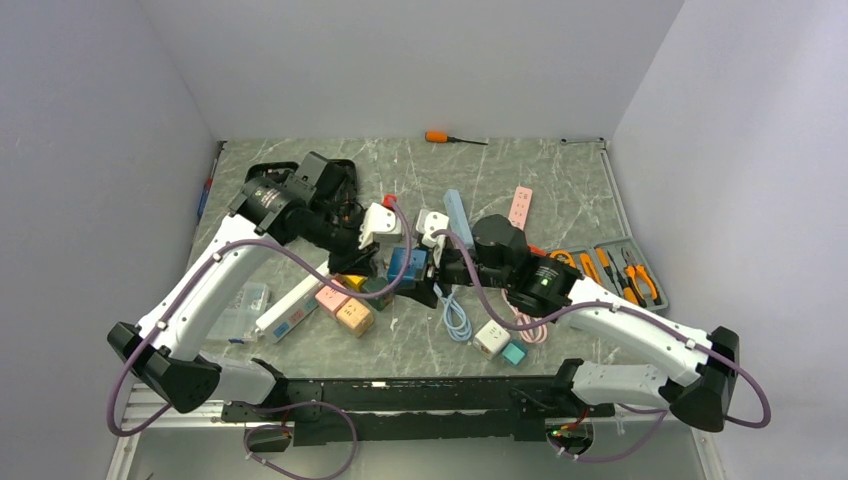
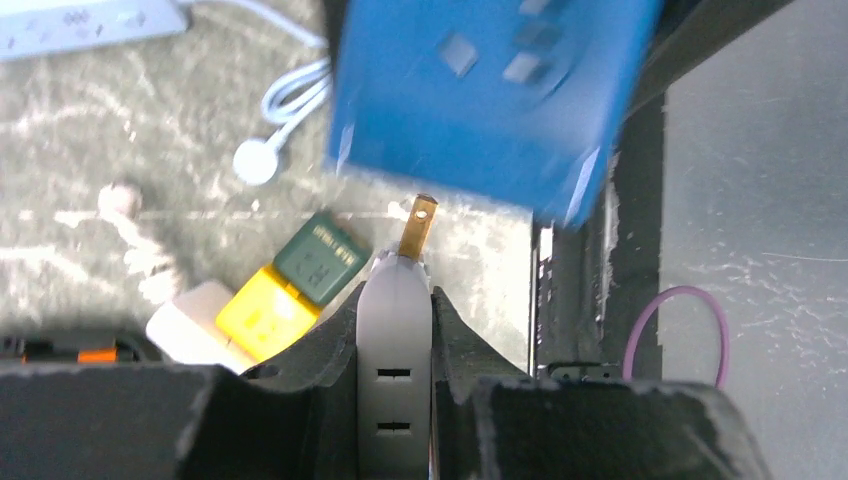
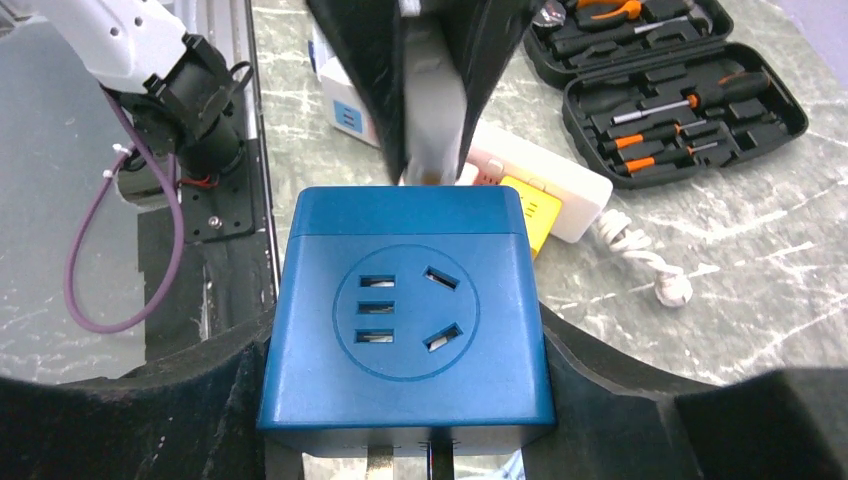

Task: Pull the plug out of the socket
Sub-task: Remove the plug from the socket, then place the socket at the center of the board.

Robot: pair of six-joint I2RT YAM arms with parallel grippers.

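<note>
While one blue cube socket (image 3: 405, 320) is clamped by the right gripper (image 3: 405, 385), one grey plug (image 2: 395, 370) is held by the left gripper (image 2: 395, 310).

One blue socket cube (image 3: 405, 320), one white plug (image 2: 395, 335), one tool case (image 3: 775, 125).

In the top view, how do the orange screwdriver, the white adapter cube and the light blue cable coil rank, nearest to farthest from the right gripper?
1. Light blue cable coil, just on the near side of the right gripper.
2. White adapter cube, farther toward the near edge, to the right.
3. Orange screwdriver, at the far edge of the table.
</note>
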